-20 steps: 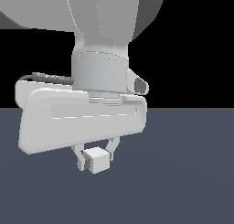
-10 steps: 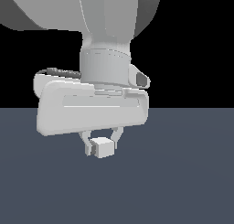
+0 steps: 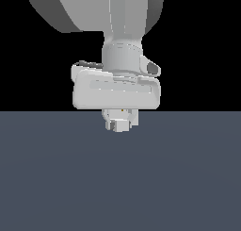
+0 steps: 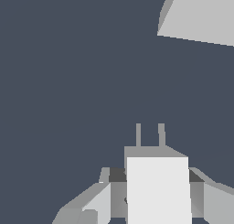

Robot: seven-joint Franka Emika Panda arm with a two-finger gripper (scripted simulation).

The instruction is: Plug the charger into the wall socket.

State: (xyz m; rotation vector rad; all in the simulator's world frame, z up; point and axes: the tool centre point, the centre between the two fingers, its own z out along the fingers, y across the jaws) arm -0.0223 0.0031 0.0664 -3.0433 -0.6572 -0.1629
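Closest to the wrist cam, the gripper [image 4: 157,198] is holding the charger [image 4: 158,191], a small white cube, w/ fingers [image 4: 93,205] closing on its two sides. Two thin prongs are sticking out ahead of the cube, likely so they can lead into the socket. Beyond them, dark bench [image 4: 68,81] is lying bare, giving open room to travel. Farthest off, the wall socket [image 4: 201,15] is showing as a pale plate cut off at the frame edge, well apart from the prongs and not lined up w/ them. In the exterior view, the gripper [image 3: 120,125] is hanging above the bench [image 3: 120,187], charger [image 3: 121,126] pinched below the hand.
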